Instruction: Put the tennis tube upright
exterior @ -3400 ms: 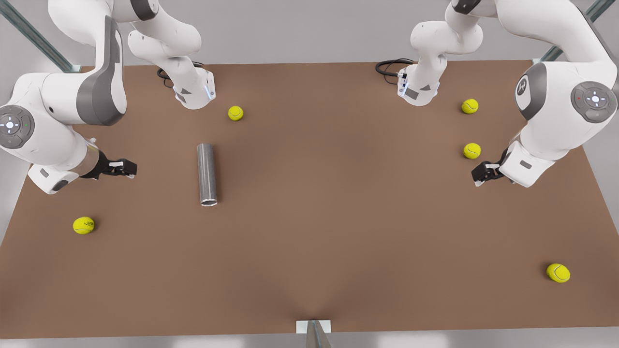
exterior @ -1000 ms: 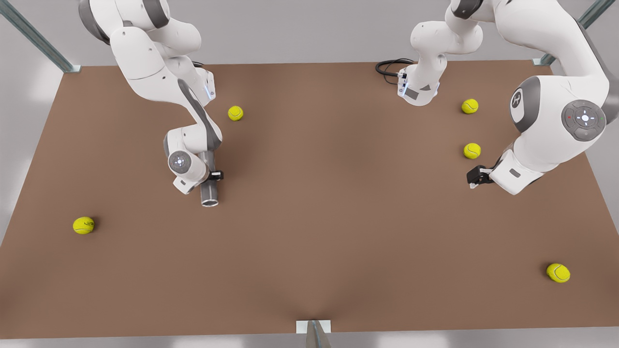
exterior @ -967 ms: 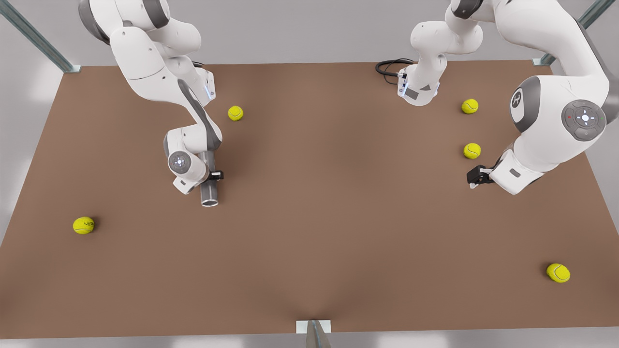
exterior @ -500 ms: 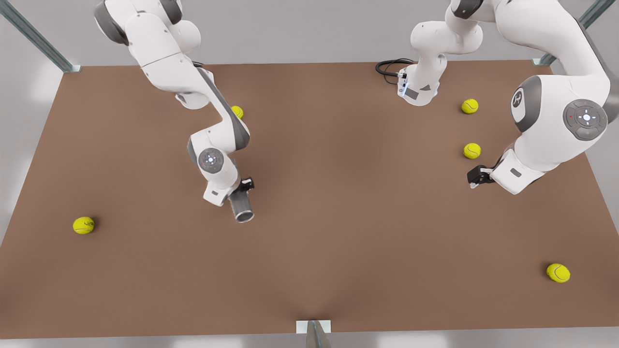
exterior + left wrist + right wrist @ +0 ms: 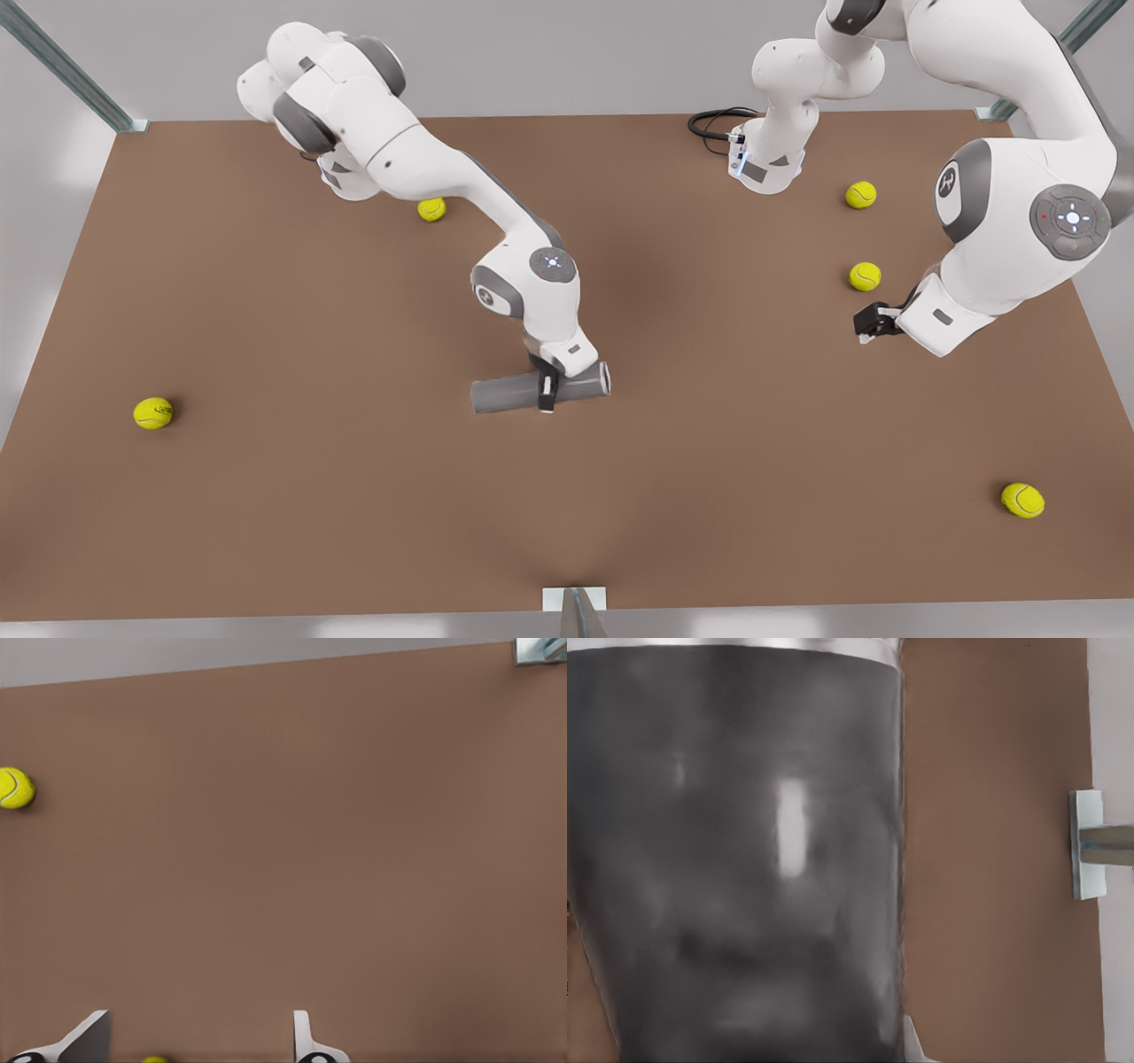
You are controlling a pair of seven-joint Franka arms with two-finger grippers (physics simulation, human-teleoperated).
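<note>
right tool (image 5: 547, 391) pinching tennis tube (image 5: 505, 395) mid-table, horizontal; left tool (image 5: 873, 322) spread, waits nr ball (image 5: 865, 276).

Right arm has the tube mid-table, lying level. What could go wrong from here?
1. The right gripper pinches the tennis tube across its smooth round wall, so it may slip or swivel when tilted.
2. The tube lies level, seemingly low over the table; rotating it there could jam an end into the surface.
The left gripper waits open at the front view's right.
</note>
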